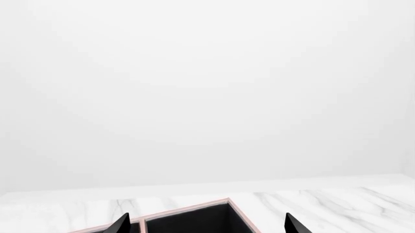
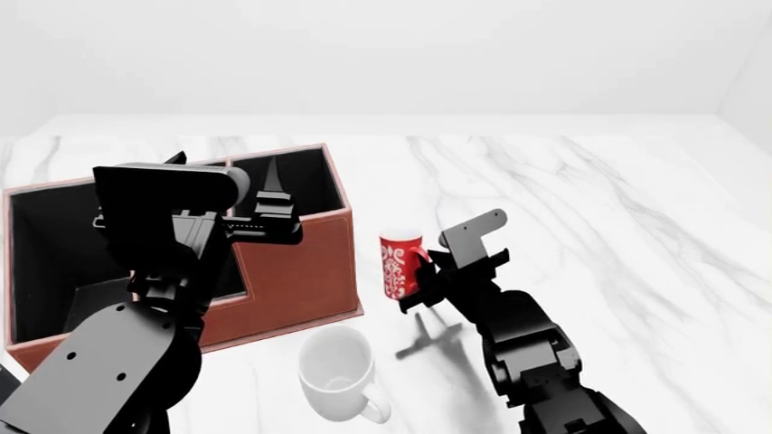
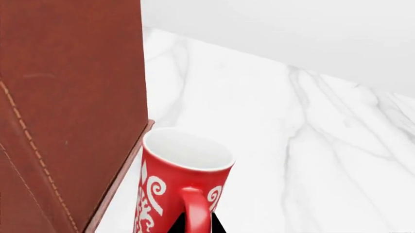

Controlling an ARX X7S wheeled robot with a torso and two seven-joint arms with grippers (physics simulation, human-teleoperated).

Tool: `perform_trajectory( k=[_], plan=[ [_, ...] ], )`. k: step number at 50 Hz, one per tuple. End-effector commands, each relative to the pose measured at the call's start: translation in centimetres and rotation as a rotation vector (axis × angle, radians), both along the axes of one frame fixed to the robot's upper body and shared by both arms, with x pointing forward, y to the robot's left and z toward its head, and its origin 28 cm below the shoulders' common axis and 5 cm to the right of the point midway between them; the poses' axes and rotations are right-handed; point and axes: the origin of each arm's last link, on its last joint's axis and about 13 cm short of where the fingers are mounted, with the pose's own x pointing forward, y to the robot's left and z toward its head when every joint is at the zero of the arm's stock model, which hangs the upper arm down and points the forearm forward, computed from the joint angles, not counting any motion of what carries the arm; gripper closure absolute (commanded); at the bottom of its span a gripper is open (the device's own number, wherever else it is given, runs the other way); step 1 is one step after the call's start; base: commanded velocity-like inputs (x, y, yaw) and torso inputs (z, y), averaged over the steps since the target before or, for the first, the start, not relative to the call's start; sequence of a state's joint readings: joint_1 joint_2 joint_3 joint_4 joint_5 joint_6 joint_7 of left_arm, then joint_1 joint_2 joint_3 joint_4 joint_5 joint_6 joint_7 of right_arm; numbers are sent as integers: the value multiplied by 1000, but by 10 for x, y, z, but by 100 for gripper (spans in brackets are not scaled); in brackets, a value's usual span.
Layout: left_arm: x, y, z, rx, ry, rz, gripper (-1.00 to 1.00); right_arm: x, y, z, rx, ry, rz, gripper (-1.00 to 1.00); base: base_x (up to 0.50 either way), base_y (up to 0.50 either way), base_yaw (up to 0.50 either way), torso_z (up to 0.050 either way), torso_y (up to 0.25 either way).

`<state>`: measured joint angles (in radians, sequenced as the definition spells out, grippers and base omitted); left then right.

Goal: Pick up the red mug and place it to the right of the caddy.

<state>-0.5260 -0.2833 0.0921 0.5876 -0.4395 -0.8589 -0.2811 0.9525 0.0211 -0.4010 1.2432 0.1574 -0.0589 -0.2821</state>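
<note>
Nearest the robot, a plain white mug [image 2: 338, 372] stands on the marble tabletop [image 2: 603, 226], apart from the action. Just beyond it the right claw [image 2: 421, 274] meets the red mug [image 2: 400, 265], which hangs in the claw's grip just above the tabletop, just to the right of the caddy [image 2: 296, 280], near its front right corner but apart from its wall. The mug appears rigid and glazed, so probably light, smooth enough to slip, and liable to chip if knocked; the handle [image 3: 193, 208], which faces the claw, or the rim wall beside it, offers the surest hold. In the right wrist view the claw's tips sit at the base of the handle, drawn close about it; they truly pinch it. Farther left, the left claw [image 2: 273, 217] hovers above the caddy's rear compartment, its tips spread wide and gripping nothing, as the left wrist view confirms.
</note>
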Motion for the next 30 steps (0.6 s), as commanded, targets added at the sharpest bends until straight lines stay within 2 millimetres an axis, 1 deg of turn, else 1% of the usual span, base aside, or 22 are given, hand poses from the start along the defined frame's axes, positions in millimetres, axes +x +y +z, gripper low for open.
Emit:
perform_trajectory(
  k=[1,5,13,24,30],
  plan=[
    [-1,0,0,-1,-2,1,-100,-20,-16,-32,-127,147,70,100,0,0,0,0,0],
    [-1,0,1,-3,-1,-2,-100,-23,-19,-35,-137,166,101,100,0,0,0,0,0],
    [0,1,-1,-5,4,-2,-100,-29,-25,-41,-137,185,109,100,0,0,0,0,0],
    [1,1,-1,-6,5,-1,-100,-42,-30,-43,-131,200,132,100,0,0,0,0,0],
    [1,0,-1,-5,4,-5,-100,-43,-32,-43,-132,201,136,100,0,0,0,0,0]
  ],
)
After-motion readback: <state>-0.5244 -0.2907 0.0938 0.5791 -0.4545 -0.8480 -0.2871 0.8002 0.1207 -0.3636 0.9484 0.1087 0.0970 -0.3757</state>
